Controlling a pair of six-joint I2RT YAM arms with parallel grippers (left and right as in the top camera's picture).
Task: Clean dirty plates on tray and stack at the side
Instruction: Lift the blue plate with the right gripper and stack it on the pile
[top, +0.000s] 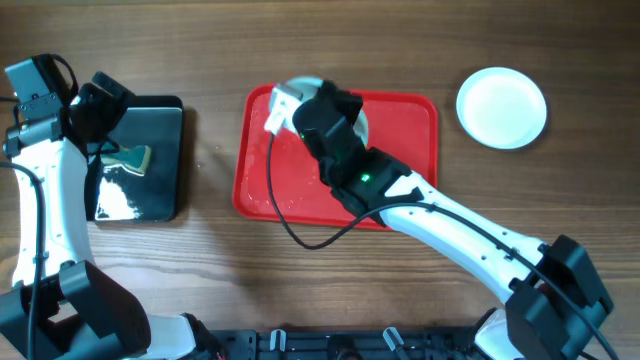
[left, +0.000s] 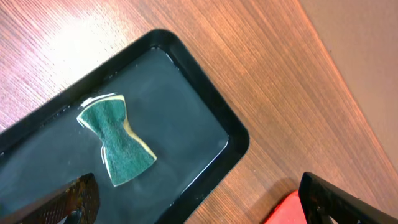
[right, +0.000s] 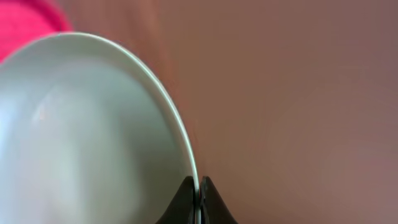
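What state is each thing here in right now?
White plate: flat on the table, right of the red tray.
Pale plate: rim pinched in the right gripper, at the red tray's far edge.
Right gripper: shut on the plate's rim.
Left gripper: open, empty, above the black tray.
Sponge: lying loose in the black tray.
Black tray: glossy, looks wet.

Bright, even light fills the overhead view; white glare sits on the black tray (top: 165, 140). Left wrist view: sharp, with the worktop (left: 62, 25) washed out top-left. Right wrist view: plate (right: 81, 137) and background blurred.
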